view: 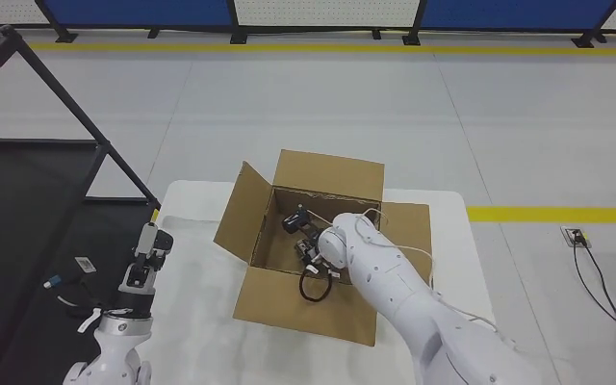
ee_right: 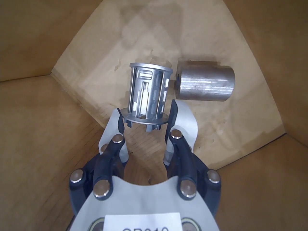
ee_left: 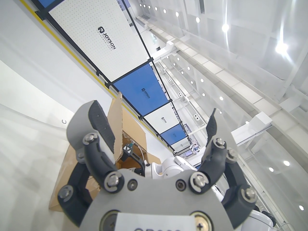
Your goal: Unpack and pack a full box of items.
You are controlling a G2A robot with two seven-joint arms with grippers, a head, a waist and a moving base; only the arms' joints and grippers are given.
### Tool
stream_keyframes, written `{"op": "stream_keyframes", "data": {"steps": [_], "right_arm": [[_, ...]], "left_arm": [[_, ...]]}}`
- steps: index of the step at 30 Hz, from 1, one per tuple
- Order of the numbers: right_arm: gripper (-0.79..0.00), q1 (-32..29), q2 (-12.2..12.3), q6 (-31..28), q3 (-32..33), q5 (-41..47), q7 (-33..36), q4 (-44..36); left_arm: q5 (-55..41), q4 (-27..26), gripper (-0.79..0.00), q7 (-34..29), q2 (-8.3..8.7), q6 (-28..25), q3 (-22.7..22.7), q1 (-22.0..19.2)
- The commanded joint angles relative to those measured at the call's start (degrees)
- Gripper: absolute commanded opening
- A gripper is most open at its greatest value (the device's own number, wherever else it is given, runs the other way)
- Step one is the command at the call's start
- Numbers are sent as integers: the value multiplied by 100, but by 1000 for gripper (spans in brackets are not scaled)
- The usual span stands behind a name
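An open cardboard box (view: 327,178) stands on the white table (view: 192,318). My right gripper (ee_right: 146,116) is down inside it, its fingers pressed against both sides of the flange of a slotted grey metal sleeve (ee_right: 148,90), shut on it. A plain solid metal cylinder (ee_right: 205,82) lies on its side on the box floor (ee_right: 168,37), right beside the sleeve. In the top view the right arm (view: 385,279) leans into the box from the near side. My left gripper (ee_left: 154,118) points upward at the table's left edge, open and holding nothing, and also appears as the left gripper (view: 149,255).
The box's four flaps (view: 233,221) are folded outward. A black frame (view: 58,96) and a dark surface with cables stand left of the table. The box wall (ee_left: 118,126) rises close beside the right gripper. Bare white tabletop lies left of the box.
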Motion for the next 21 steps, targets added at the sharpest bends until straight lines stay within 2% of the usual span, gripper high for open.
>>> {"op": "stream_keyframes", "data": {"steps": [1,12,16,21], "right_arm": [[-785,52,6,-153,44,16,-59,56],[-785,414,234,-1708,321,142,-212,298],[-785,510,381,-2268,414,134,-552,373],[-785,530,515,-2436,437,-13,-567,331]], "left_arm": [[17,6,0,-17,1,28,24,-37],[102,127,0,-133,3,144,191,-303],[113,177,0,-180,3,180,263,-403],[164,219,0,-202,6,229,310,-507]]}}
